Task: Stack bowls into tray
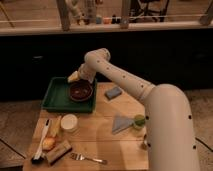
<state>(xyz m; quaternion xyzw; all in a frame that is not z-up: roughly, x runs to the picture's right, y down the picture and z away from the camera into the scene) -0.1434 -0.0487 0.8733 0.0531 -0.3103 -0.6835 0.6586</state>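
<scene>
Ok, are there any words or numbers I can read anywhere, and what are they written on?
None can be read.
Bottles on the back ledge: any labels are too blurred to read.
Green tray, the brown bowl in it, and the robot's hand above the tray's back edge: no writing shows.

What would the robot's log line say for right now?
pincer: open, over back of green tray | reddish-brown bowl: sitting in green tray, not held | white round container: on table, outside tray
</scene>
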